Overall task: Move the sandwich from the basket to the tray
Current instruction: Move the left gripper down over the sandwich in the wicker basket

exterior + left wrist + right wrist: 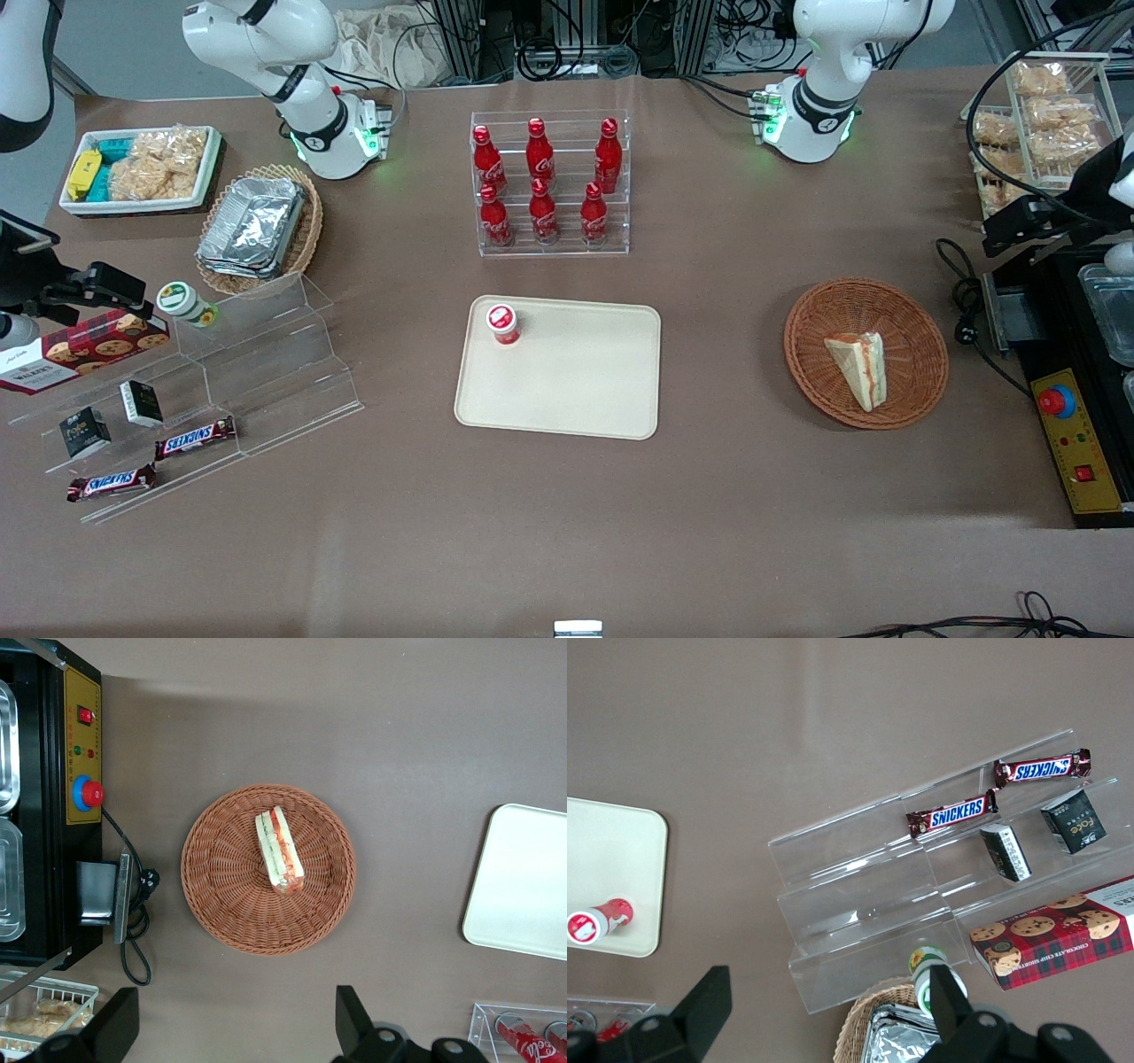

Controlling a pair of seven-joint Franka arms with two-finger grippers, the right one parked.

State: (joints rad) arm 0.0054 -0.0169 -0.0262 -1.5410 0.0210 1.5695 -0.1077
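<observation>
While sandwich (pixel 280 850) lies basketed, tool (pixel 232 1028) hovers apart.

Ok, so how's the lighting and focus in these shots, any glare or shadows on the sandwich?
Front view: even light, sandwich sharp in the basket, glare only on the foil trays. Left wrist view: sandwich crisp with only a soft shadow; the pincer, open, hangs above the table beside the basket, with the tray partly cropped.

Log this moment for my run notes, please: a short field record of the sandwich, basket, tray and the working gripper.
sandwich: lying in the basket
basket: on the table, toward the working arm's end
tray: mid-table, holds only a small red-capped cup
gripper: open, high above the basket, holding nothing
task state: sandwich not yet picked
</observation>
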